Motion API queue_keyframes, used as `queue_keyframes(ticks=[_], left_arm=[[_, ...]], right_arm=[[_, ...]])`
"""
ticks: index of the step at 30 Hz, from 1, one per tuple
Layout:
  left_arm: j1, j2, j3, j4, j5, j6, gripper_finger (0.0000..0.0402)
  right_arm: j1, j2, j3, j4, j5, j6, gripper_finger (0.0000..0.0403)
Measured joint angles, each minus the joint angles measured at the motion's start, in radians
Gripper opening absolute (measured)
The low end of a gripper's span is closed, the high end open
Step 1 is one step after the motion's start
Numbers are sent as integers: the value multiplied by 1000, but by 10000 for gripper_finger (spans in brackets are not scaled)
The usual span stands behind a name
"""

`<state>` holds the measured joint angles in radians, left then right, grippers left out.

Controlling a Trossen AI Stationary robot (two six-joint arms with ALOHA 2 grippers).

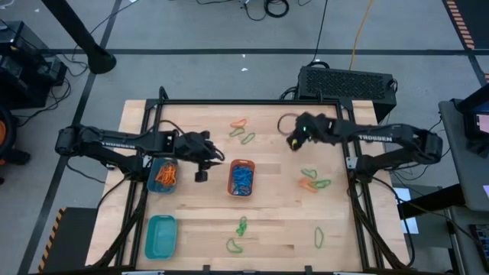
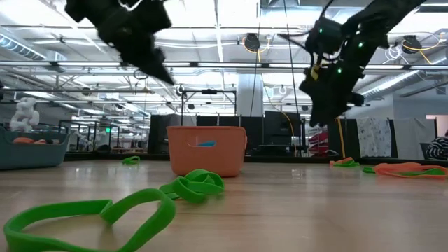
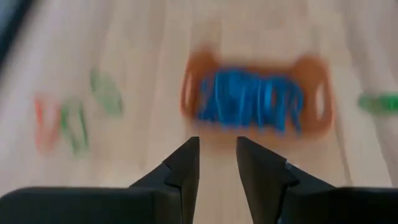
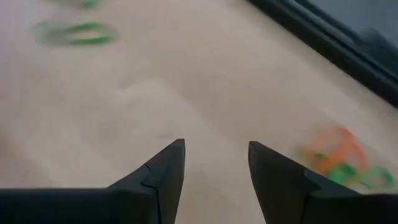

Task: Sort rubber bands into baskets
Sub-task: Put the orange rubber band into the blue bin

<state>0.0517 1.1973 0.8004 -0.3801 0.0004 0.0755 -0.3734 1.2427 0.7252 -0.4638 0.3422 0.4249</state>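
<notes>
Left gripper (image 1: 215,156) hangs just beside the orange basket (image 1: 241,177) of blue bands (image 1: 242,180) — jaws slightly parted, empty. Right gripper (image 1: 293,140), jaws open, hovers over the pale wood-grain tabletop (image 1: 275,214) — thin green loops (image 1: 236,244) scattered.

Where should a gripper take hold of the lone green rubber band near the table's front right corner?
Judging from above, grip the green rubber band across one long side of its narrow loop, coming straight down. It lies flat and alone on the table, so nothing crowds the fingers.
</notes>
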Motion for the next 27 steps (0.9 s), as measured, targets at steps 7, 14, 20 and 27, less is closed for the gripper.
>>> queue_keyframes(ticks=[7, 14, 20, 27], left_arm=[[2, 12, -98, 437, 19, 137, 113], [46, 13, -194, 623, 22, 148, 113], [127, 28, -267, 720, 22, 142, 113], [175, 27, -290, 759, 38, 140, 113]], right_arm=[[-225, 35, 3, -77, 5, 53, 169], [-327, 164, 3, -5, -5, 29, 169], [-380, 258, 3, 46, -11, -1, 169], [-404, 294, 2, 99, -38, -14, 169]])
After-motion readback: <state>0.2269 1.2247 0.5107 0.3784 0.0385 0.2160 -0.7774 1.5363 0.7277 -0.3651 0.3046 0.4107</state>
